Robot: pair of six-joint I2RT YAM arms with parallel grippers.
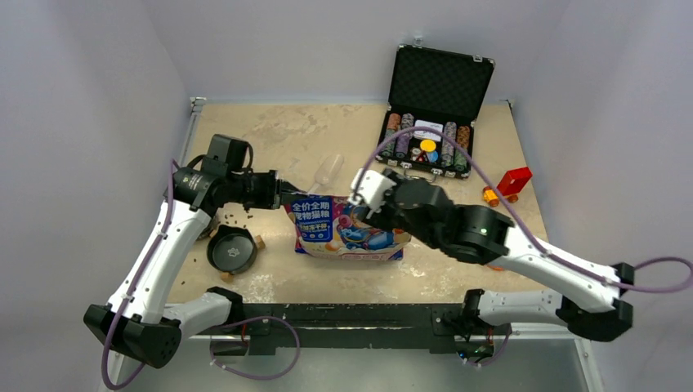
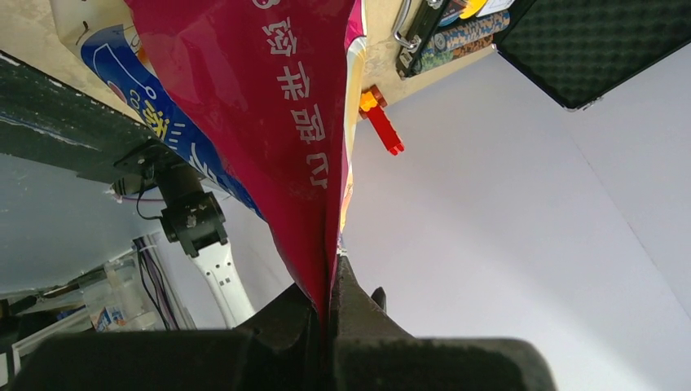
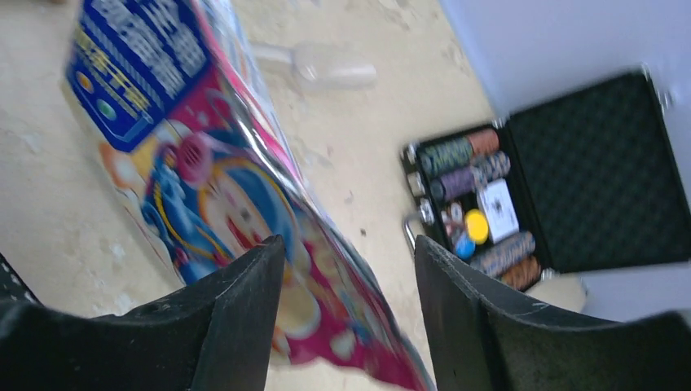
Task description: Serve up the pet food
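The pet food bag [image 1: 347, 231], pink and blue with a cartoon print, stands in the middle of the table. My left gripper [image 1: 286, 198] is shut on the bag's upper left edge. In the left wrist view the red film [image 2: 269, 106] is pinched between the jaws of that gripper [image 2: 330, 293]. My right gripper [image 1: 359, 193] is open at the bag's upper right. In the right wrist view this gripper [image 3: 350, 252] has its fingers spread, with the bag [image 3: 220, 179] below and apart from them. A few dark pet food pellets [image 1: 237, 214] lie on the table by a dark bowl [image 1: 231, 250].
A clear plastic scoop [image 1: 329, 170] lies behind the bag. An open black case [image 1: 429, 122] of poker chips stands at the back right. A red block [image 1: 513, 181] and a small orange piece [image 1: 490, 196] sit to its right.
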